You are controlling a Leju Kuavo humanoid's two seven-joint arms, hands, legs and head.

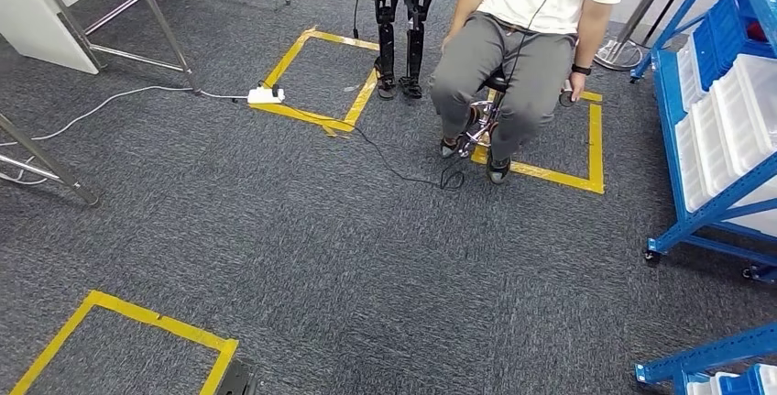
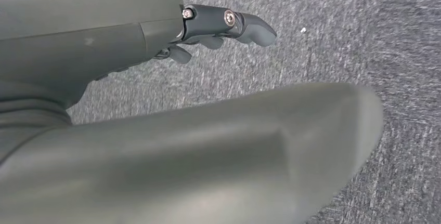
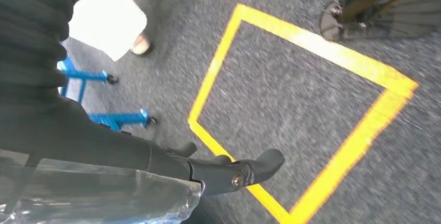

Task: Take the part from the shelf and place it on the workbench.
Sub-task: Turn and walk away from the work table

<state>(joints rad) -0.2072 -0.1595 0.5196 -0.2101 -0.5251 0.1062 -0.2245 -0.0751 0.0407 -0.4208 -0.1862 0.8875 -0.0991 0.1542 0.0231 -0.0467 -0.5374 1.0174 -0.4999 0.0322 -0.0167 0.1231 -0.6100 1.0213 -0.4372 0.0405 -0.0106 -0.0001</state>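
Head view is mostly grey carpet (image 1: 348,257) with yellow tape squares (image 1: 316,79) marked on it. A person (image 1: 522,38) sits on a stool at top centre, and a second robot's dark legs (image 1: 399,38) stand just left of them. A white power strip (image 1: 265,95) lies on the tape upper left, its cable trailing toward the stool. The blue shelf (image 1: 724,120) with white bins runs along the right edge.

Right hand (image 3: 208,169) is open and empty, the clear plastic wrapping on its own forearm showing at the lower left of its wrist view. Left hand (image 2: 218,29) hangs over carpet, fingers loosely curled, holding nothing.
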